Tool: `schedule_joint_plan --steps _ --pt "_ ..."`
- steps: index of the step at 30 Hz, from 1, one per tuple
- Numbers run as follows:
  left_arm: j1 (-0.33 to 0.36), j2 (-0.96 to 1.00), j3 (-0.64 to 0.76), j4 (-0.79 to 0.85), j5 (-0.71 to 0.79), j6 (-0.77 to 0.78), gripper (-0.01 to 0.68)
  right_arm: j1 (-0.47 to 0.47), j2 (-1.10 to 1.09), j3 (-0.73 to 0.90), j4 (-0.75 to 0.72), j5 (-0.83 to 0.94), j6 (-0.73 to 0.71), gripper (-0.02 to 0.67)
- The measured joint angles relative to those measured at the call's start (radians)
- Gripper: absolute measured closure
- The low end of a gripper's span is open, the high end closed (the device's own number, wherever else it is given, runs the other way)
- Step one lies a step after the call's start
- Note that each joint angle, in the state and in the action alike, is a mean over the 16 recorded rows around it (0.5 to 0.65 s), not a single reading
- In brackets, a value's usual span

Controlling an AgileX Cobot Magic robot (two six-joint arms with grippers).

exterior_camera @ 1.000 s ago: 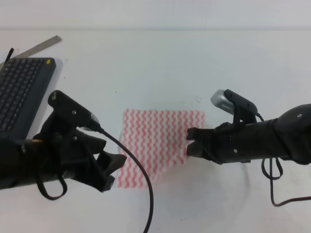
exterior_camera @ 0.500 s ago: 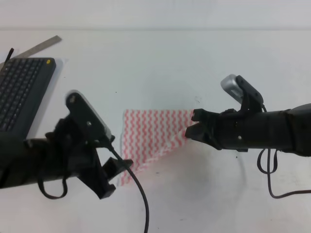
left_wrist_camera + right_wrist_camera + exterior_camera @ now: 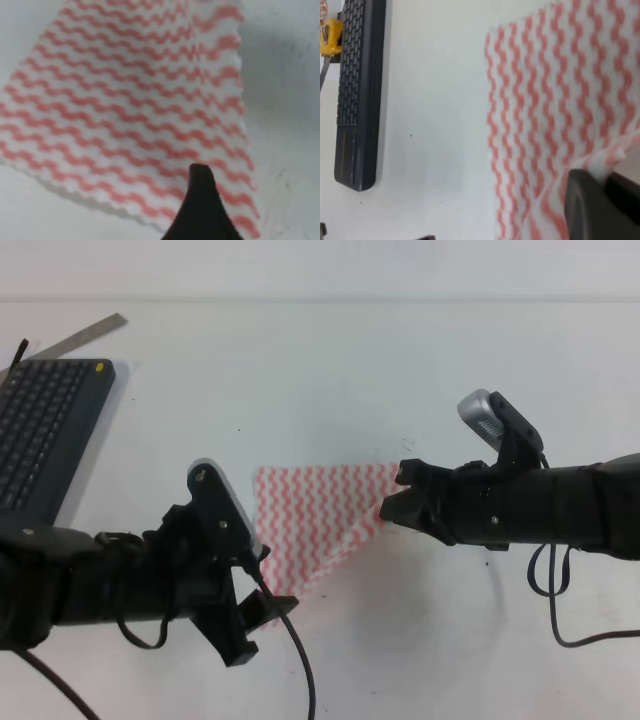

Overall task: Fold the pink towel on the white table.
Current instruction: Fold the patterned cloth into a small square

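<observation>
1. The pink towel (image 3: 315, 520) lies near the middle of the white table (image 3: 330, 380), its far edge flat on the surface while the near part is raised and drawn into a slanted fold line running from lower left to upper right
2. The right gripper (image 3: 392, 502) sits at the towel's right edge; in the right wrist view its dark fingertips (image 3: 592, 200) have a bunched bit of the cloth edge between them, so it appears clamped on the towel
3. The left gripper (image 3: 268, 608) is at the towel's near-left corner; the left wrist view shows one dark finger (image 3: 200, 200) over the striped cloth, but whether the jaws are pinching it cannot be told
4. The step in hand reads as the first fold: the near edge is being carried toward the far edge, and the task is not far along
5. The next move seems to call for both arms bringing the lifted edge level over the far edge, matching corners, then letting go
6. A dark keyboard (image 3: 40, 430) rests well apart at far left
</observation>
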Motion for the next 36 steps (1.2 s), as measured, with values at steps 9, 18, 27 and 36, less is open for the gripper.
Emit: schedule_joint_plan --steps 9,18,27,36 --pt "0.0 0.044 0.0 -0.192 0.018 0.209 0.205 0.0 0.0 0.0 0.021 0.001 -0.026 0.662" --pt "0.0 0.106 0.0 -0.247 0.05 0.329 0.197 0.0 0.002 0.0 0.04 0.004 -0.042 0.662" --pt "-0.003 0.179 0.0 -0.264 0.043 0.381 0.195 0.0 0.002 0.0 0.05 0.005 -0.049 0.663" --pt "-0.01 0.217 -0.011 -0.273 0.008 0.402 0.194 0.0 0.002 0.0 0.064 0.007 -0.064 0.662"
